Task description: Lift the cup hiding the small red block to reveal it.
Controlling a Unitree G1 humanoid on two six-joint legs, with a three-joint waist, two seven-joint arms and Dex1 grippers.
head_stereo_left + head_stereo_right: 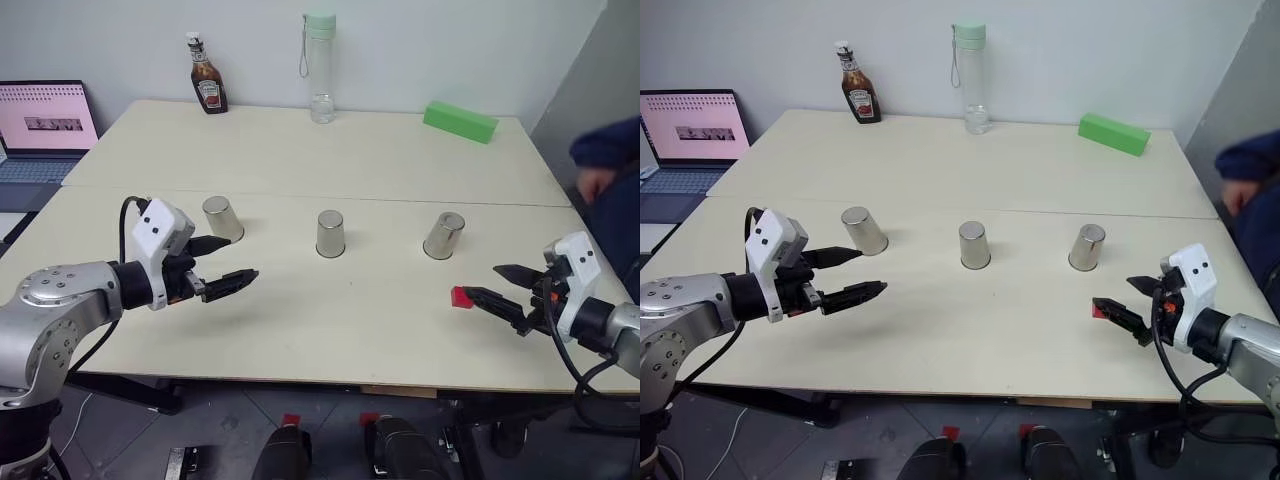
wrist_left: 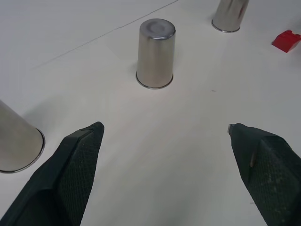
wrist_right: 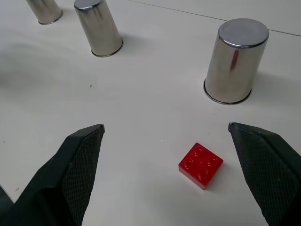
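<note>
Overhead: pale table against white wall; left hand, right hand both spread apart.

Left gripper held raised, jaws spread wide, nothing gripped. Right gripper held raised, jaws spread wide, nothing gripped. Both angled inward, slightly downward.

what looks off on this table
The small red block lies bare on the table, in front of the right-hand cup and by the open right claw, not under any of the three upside-down cups.
</note>
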